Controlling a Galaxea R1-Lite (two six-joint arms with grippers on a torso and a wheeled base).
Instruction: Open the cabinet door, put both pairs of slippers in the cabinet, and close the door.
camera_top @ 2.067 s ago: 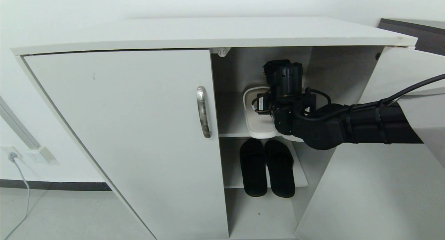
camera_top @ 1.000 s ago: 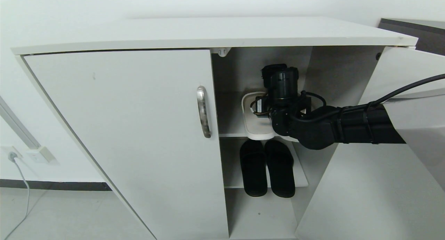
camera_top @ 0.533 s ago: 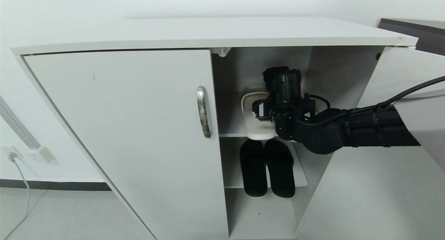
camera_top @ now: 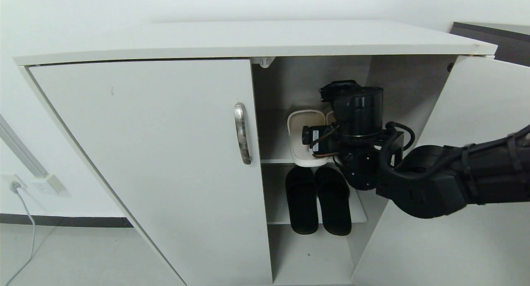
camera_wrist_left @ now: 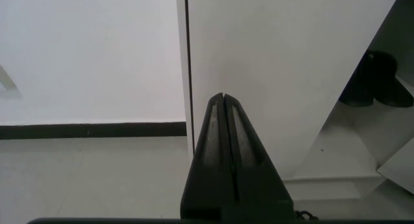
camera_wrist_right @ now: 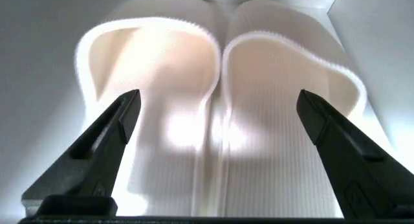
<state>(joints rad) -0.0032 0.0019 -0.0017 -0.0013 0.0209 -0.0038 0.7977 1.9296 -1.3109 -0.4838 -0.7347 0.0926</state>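
The white cabinet (camera_top: 248,37) has its left door (camera_top: 145,153) closed and its right door (camera_top: 455,174) swung open. A white pair of slippers (camera_top: 300,141) lies side by side on the upper shelf. A black pair (camera_top: 319,201) lies on the shelf below. My right arm's wrist (camera_top: 356,124) hangs in the opening, just in front of the white pair. In the right wrist view my right gripper (camera_wrist_right: 218,98) is open, its fingers (camera_wrist_right: 103,146) spread wide short of the white slippers (camera_wrist_right: 259,133), touching nothing. My left gripper (camera_wrist_left: 223,98) is shut and holds nothing, low by the closed door, with the black slippers (camera_wrist_left: 375,81) off to one side.
The closed door carries a metal handle (camera_top: 242,133) beside the opening. The cabinet's bottom compartment (camera_top: 308,257) lies under the black pair. A wall socket with a cable (camera_top: 14,186) sits low on the left wall above the grey floor.
My right arm has drawn back out of the upper shelf toward me and to the right. Both pairs of slippers stay where they lay.
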